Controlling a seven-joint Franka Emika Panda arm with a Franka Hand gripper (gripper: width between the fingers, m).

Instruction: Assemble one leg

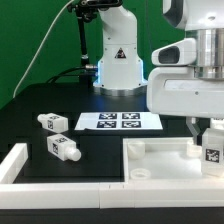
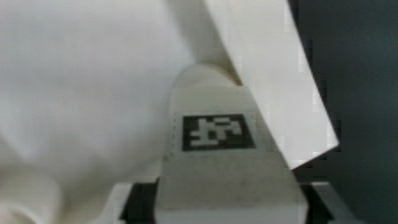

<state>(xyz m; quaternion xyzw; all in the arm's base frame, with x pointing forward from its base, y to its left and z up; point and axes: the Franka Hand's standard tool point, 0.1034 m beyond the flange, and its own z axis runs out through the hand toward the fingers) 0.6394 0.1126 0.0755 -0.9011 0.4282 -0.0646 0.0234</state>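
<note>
the leg (image 1: 211, 146) sits gripped in the gripper (image 1: 203, 133).

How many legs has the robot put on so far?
None looks attached yet. The gripper holds one leg over the white panel at the exterior view's right. Two more legs lie loose on the table. Fitting the held leg remains.

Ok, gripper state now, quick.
Gripper: closed on a leg, held above the white tabletop panel.
</note>
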